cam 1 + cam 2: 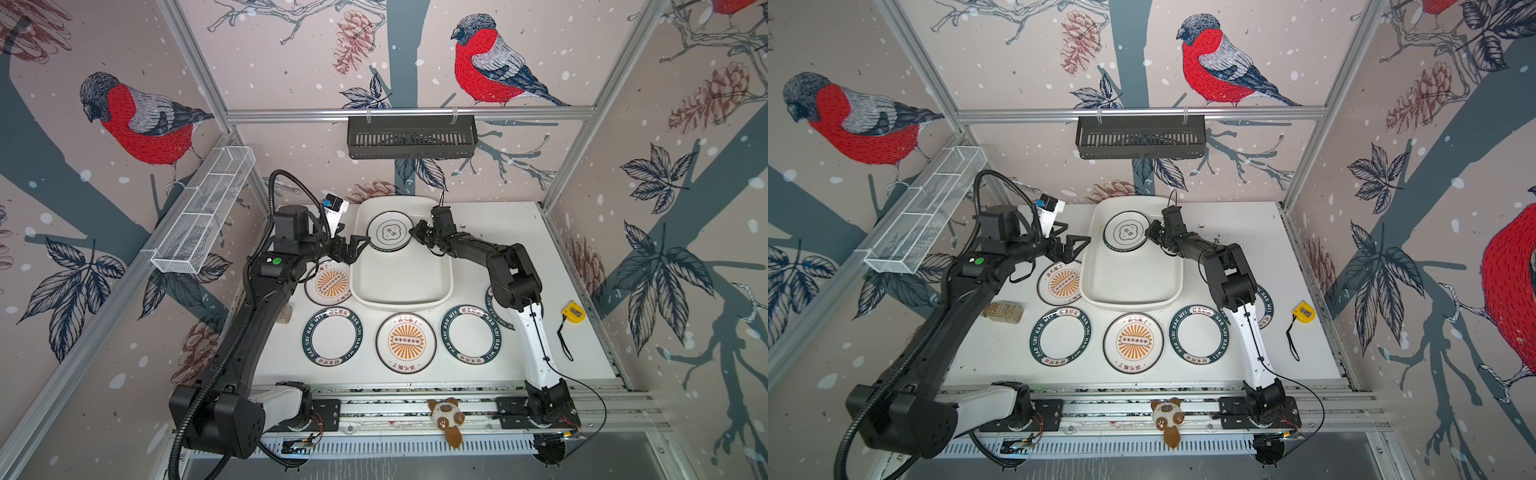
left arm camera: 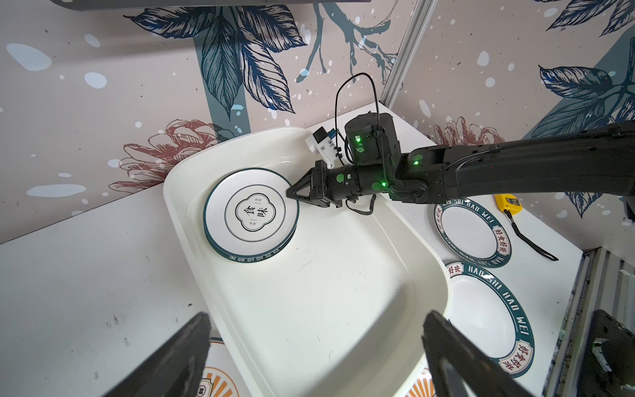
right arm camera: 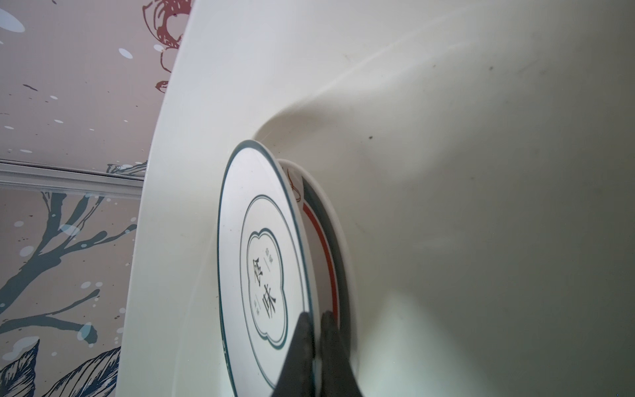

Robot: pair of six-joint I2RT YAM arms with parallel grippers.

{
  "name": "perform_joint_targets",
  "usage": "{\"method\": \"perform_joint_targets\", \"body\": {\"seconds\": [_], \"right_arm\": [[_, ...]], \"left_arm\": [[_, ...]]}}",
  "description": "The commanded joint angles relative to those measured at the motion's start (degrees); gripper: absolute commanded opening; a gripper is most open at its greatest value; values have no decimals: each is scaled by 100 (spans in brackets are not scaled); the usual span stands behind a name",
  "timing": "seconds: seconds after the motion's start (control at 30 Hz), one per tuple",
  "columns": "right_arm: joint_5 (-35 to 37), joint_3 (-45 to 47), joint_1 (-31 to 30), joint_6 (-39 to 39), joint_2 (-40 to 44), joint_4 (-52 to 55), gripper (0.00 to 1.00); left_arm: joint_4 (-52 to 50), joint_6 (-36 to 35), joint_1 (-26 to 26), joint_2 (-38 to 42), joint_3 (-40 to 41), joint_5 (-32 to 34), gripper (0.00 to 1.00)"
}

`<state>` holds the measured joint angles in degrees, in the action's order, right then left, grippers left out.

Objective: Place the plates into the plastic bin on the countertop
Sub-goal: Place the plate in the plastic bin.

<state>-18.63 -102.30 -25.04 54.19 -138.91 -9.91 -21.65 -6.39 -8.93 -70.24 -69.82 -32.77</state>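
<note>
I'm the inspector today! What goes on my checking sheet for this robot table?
Surface: white countertop, few dark specks.
Job's things: ringed plate lies on a green-rimmed plate in the plastic bin; two sunburst plates and three lettered plates lie outside it.
Clutter: yellow tape measure, small jar, plush toy on the front rail.
Grippers: right gripper shut on the ringed plate's rim; left gripper open, empty.
Cables: black conduit on left arm; thin wire along right arm.
Surroundings: bird wallpaper, black basket, wire-mesh basket.
</note>
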Motion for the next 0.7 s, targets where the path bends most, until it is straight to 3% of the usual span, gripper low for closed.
{"method": "perform_joint_targets", "body": {"seconds": [0.0,0.67], "right_arm": [[26,-79,-3,7,-37,-118,9],[92,-18,-27,-152,137,107,25]], "left_arm": [[132,-29,-3,20,-15,-97,95],[137,-46,-3,81,-3,-87,96]]}}
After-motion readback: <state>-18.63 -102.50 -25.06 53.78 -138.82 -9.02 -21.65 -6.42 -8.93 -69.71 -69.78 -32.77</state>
